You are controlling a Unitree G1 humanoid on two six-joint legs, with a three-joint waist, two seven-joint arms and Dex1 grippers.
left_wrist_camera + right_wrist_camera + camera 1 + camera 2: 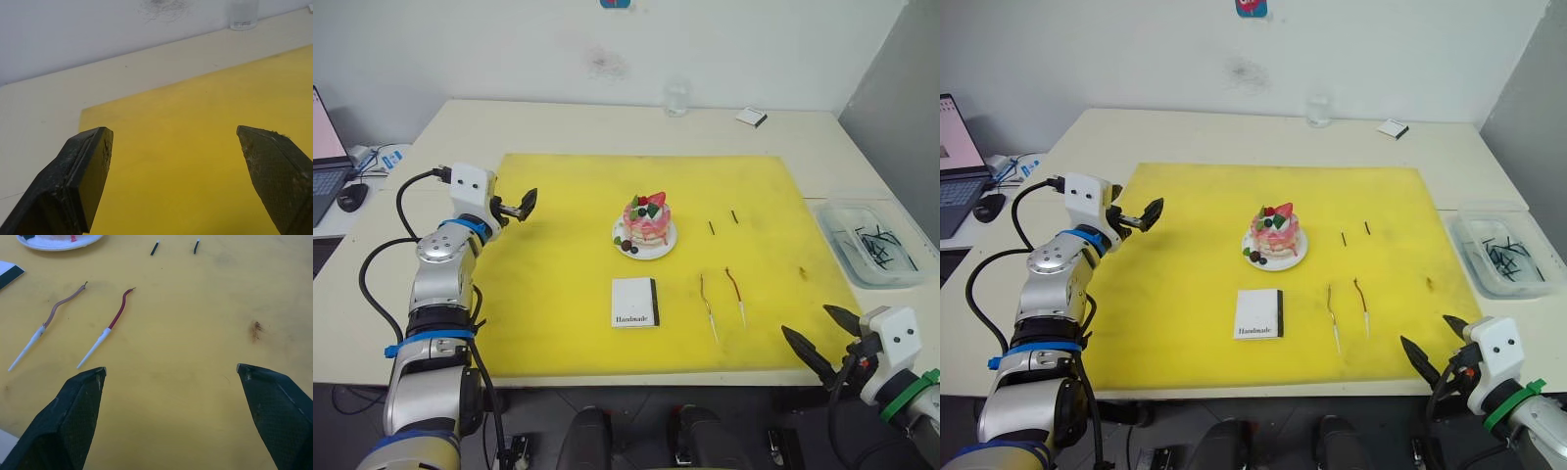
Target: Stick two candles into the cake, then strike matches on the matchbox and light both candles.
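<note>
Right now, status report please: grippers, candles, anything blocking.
Left gripper and right gripper open, empty. Both candles flat on mat, cake bare. Matchbox untouched; path clear.

A yellow mat [558, 245] covers the middle of the pale bench [558, 122]. At the far edge stand a clear glass [676, 98] and, to its right, a small white-and-dark box [751, 117]. On the right sits a clear plastic tray [842, 211] of dark sticks. A laptop [325, 162] and mouse [353, 197] lie far left.
</note>
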